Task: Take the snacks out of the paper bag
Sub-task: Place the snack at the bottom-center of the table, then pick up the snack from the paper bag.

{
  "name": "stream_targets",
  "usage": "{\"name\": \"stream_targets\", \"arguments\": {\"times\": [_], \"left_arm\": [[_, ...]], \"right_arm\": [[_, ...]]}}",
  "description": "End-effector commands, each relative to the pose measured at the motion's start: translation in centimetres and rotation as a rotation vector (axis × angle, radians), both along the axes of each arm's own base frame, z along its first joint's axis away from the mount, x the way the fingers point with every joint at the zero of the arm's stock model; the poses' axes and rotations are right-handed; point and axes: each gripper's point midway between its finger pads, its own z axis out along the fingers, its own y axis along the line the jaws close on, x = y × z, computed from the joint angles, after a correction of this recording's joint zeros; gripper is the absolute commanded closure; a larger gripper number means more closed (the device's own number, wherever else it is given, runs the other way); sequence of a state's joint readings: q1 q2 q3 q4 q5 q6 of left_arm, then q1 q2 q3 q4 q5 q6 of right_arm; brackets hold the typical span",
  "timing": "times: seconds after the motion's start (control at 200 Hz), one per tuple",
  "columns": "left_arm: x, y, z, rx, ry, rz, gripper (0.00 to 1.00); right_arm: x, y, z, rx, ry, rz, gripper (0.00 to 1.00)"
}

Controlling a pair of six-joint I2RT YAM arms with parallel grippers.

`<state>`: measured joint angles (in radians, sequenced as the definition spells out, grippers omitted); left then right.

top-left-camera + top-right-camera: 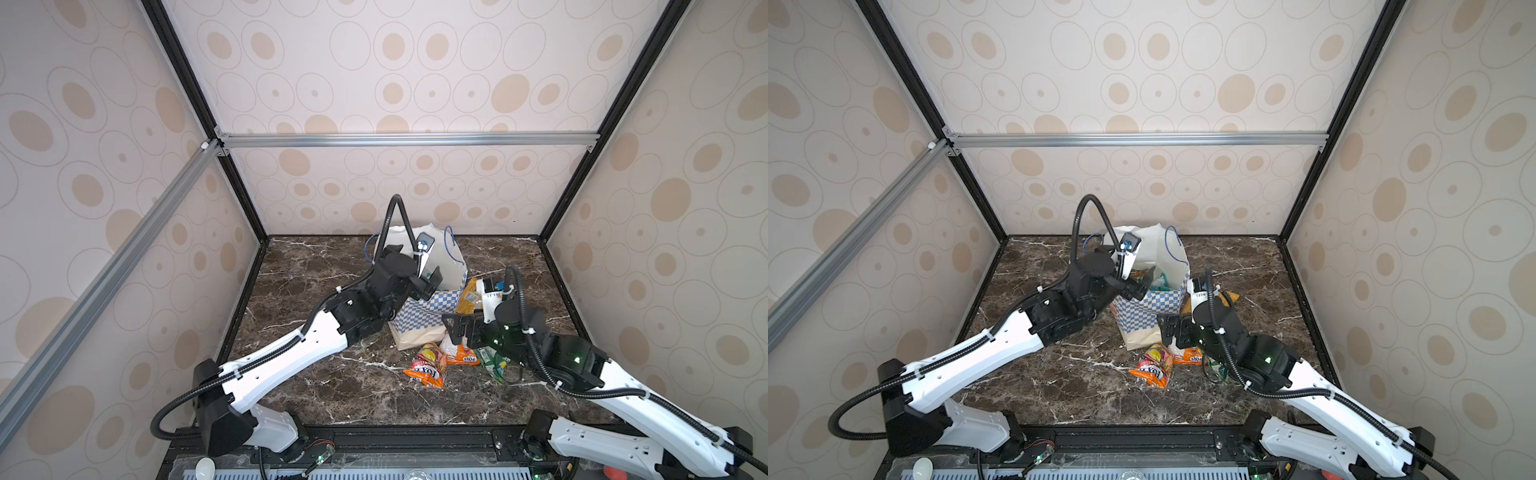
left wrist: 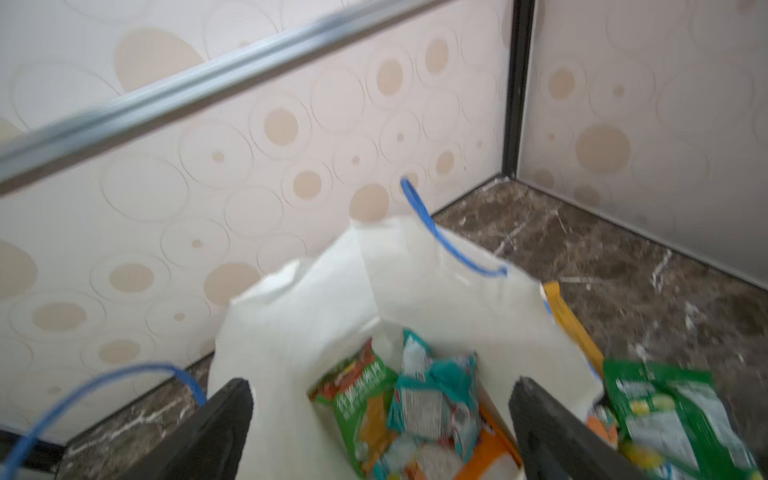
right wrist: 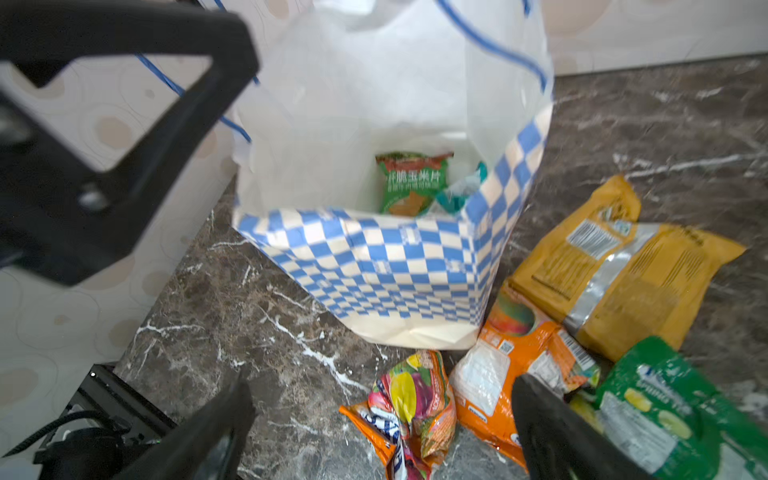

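Tall white paper shopping bag (image 1: 415,332) with blue-check band stands upright. 4 crinkly foil snacks (image 1: 428,368) lie out beside its base: yellow-orange packet (image 3: 615,270), orange packet (image 3: 511,365), multicolour packet (image 3: 411,403), green packet (image 3: 665,411). At least 3 more inside it, incl. teal packet (image 2: 436,399). Left gripper (image 1: 430,284) over the bag mouth, jaws wide, empty. Right gripper (image 3: 384,386) low beside the bag, jaws wide, empty. Looks mid-unload. Next: left drops straight in, clear of blue cord handles (image 2: 449,248), pinches teal packet.

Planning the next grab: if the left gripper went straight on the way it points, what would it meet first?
Probably the teal crinkly foil packet atop the pile inside the tall white paper bag; the open left gripper aims into its mouth, depth unclear.
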<state>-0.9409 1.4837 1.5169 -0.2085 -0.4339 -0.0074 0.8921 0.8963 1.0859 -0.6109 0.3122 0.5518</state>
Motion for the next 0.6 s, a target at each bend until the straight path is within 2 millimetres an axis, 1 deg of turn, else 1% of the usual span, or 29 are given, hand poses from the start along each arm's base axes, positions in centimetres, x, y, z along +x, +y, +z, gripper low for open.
{"name": "stream_targets", "arguments": {"times": [0.0, 0.01, 0.015, 0.04, 0.045, 0.055, 0.07, 0.075, 0.085, 0.09, 0.1, 0.105, 0.115, 0.145, 0.215, 0.22, 0.225, 0.23, 0.28, 0.375, 0.46, 0.555, 0.595], "left_arm": [[3.0, -0.1, 2.4, -0.027, 0.015, 0.127, 0.08], [3.4, -0.3, 2.1, -0.018, 0.025, 0.132, 0.08], [3.5, -0.3, 2.5, -0.024, 0.023, 0.134, 0.08], [4.4, -0.8, 2.4, -0.017, 0.038, 0.147, 0.09], [4.6, -0.8, 2.1, -0.010, 0.046, 0.151, 0.09], [5.0, -0.9, 2.4, -0.015, 0.048, 0.157, 0.10], [5.5, -1.0, 2.3, -0.010, 0.058, 0.166, 0.10], [5.7, -1.1, 1.9, -0.003, 0.067, 0.169, 0.10], [6.1, -1.2, 2.0, -0.002, 0.072, 0.174, 0.11], [6.2, -1.1, 2.3, -0.007, 0.075, 0.177, 0.11], [6.6, -1.3, 2.0, -0.004, 0.084, 0.186, 0.11], [6.8, -1.3, 1.6, 0.007, 0.094, 0.191, 0.11], [7.2, -1.3, 1.9, -0.001, 0.099, 0.199, 0.11], [8.3, -1.2, 1.7, -0.001, 0.126, 0.234, 0.13], [10.2, -0.9, 0.9, -0.011, 0.185, 0.284, 0.18], [10.4, -0.9, 0.7, -0.010, 0.191, 0.285, 0.18], [10.5, -0.9, -0.1, 0.006, 0.207, 0.288, 0.18], [10.8, -1.2, -0.5, 0.004, 0.211, 0.289, 0.19], [11.8, -0.7, -1.1, -0.025, 0.242, 0.311, 0.25], [13.2, -0.2, -3.6, -0.087, 0.332, 0.299, 0.35], [13.6, 0.2, -6.2, -0.135, 0.410, 0.280, 0.42], [13.6, 0.5, -8.3, -0.127, 0.453, 0.281, 0.46], [13.5, 0.3, -9.3, -0.109, 0.474, 0.269, 0.46]], "right_arm": [[-0.2, -2.1, 1.1, -0.172, -0.029, 0.005, 0.00], [-0.2, -2.1, 1.4, -0.169, -0.033, 0.008, 0.00], [-0.2, -2.1, 1.5, -0.168, -0.036, 0.010, 0.00], [-0.3, -2.2, 2.1, -0.164, -0.043, 0.019, 0.00], [-0.4, -2.1, 2.3, -0.160, -0.046, 0.021, 0.00], [-0.4, -2.1, 2.5, -0.158, -0.048, 0.025, 0.00], [-0.5, -2.2, 2.8, -0.154, -0.051, 0.027, 0.00], [-0.5, -2.2, 2.9, -0.153, -0.052, 0.030, 0.00], [-0.6, -2.2, 3.1, -0.150, -0.054, 0.032, 0.00], [-0.6, -2.2, 3.2, -0.149, -0.055, 0.033, 0.00], [-0.6, -2.2, 3.4, -0.147, -0.057, 0.034, 0.00], [-0.7, -2.3, 3.5, -0.147, -0.058, 0.034, 0.00], [-0.7, -2.3, 3.6, -0.144, -0.059, 0.034, 0.00], [-0.8, -2.4, 4.1, -0.138, -0.067, 0.036, 0.00], [-1.1, -2.7, 5.1, -0.119, -0.088, 0.039, 0.00], [-1.1, -2.7, 5.2, -0.118, -0.089, 0.040, 0.00], [-1.1, -2.7, 5.2, -0.118, -0.091, 0.041, 0.00], [-1.1, -2.8, 5.3, -0.117, -0.092, 0.041, 0.00], [-1.4, -3.0, 6.0, -0.107, -0.104, 0.046, 0.00], [-1.6, -3.2, 7.0, -0.099, -0.123, 0.054, 0.00], [-1.8, -3.1, 7.4, -0.096, -0.126, 0.069, 0.00], [-1.8, -2.6, 7.4, -0.090, -0.119, 0.089, 0.00], [-1.8, -2.2, 7.3, -0.089, -0.113, 0.102, 0.00]]}}
